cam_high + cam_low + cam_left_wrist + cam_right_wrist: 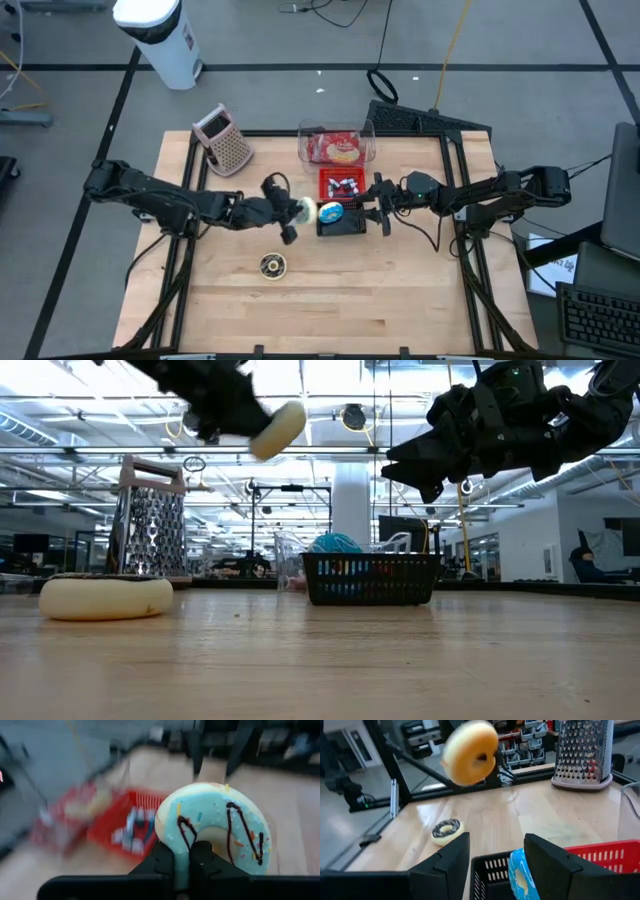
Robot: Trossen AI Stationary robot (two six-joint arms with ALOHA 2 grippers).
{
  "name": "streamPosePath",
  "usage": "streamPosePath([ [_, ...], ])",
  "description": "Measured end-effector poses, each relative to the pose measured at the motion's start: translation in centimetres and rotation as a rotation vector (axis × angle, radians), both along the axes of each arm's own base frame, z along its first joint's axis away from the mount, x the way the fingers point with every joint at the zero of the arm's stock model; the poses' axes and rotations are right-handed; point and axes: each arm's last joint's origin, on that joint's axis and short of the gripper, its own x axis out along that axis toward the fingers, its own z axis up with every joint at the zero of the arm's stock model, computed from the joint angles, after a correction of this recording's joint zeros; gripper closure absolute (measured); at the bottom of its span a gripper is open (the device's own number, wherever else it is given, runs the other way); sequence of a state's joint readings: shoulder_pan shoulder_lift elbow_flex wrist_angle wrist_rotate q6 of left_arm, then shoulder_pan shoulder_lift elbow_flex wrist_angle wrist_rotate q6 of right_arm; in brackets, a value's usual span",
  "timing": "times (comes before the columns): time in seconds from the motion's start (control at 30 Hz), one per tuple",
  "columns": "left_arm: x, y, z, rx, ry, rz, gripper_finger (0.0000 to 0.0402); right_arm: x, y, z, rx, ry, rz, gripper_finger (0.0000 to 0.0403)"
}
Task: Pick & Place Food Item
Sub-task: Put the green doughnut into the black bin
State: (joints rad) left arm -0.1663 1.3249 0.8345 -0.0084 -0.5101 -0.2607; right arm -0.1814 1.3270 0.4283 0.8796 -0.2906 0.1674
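Note:
My left gripper (293, 214) is shut on a donut (215, 827) with pale blue icing and chocolate drizzle, held high above the table just left of a black basket (345, 225). In that basket lies a blue-iced donut (520, 875). A chocolate-iced donut (272, 265) rests flat on the wood nearer the front. My right gripper (378, 205) hovers open and level at the black basket's right side, with nothing between its fingers. My left gripper pinches the donut's ring (182, 847) between its two fingers, one finger (164, 860) on the outer rim and the other at the hole side. The fingers come from the table's left, slanting down. The donut is lifted clear and tilted on edge.
A red basket (342, 185) with small packets stands behind the black one, and a clear container (337, 147) of food behind that. A metal grater (225, 140) stands at the far left of the board. Bare wood lies toward the near edge.

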Motion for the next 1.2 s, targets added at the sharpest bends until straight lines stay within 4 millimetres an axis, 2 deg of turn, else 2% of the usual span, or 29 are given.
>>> streamPosePath([
  [0.2, 2.0, 0.8, 0.1, 0.130, -0.095, -0.008, 0.0372, 0.2, 0.4, 0.7, 0.063, -0.077, -0.043, 0.0227],
  [0.33, 3.2, 1.5, -0.8, 0.184, -0.109, 0.004, 0.0372, 0.6, 1.2, 0.9, 0.057, -0.125, -0.114, 0.0217],
  [0.5, 4.1, 2.2, -1.5, 0.224, -0.079, 0.013, 0.0371, 1.2, 1.4, 0.5, 0.067, -0.128, -0.180, 0.0174],
  [0.67, 4.5, 2.5, -1.7, 0.243, -0.063, 0.016, 0.0371, 3.1, 1.2, 0.8, 0.130, -0.132, -0.179, 0.0124],
  [0.8, 4.5, 2.7, -1.7, 0.259, -0.056, 0.042, 0.0371, 5.0, 1.3, 1.0, 0.136, -0.133, -0.171, 0.0102],
  [1.03, 4.4, 2.8, -1.7, 0.275, -0.048, 0.078, 0.0371, 7.3, 1.3, 0.6, 0.136, -0.112, -0.193, 0.0104],
  [1.2, 4.4, 2.8, -1.7, 0.279, -0.048, 0.080, 0.0371, 8.0, 1.1, -0.3, 0.148, -0.089, -0.265, 0.0118],
])
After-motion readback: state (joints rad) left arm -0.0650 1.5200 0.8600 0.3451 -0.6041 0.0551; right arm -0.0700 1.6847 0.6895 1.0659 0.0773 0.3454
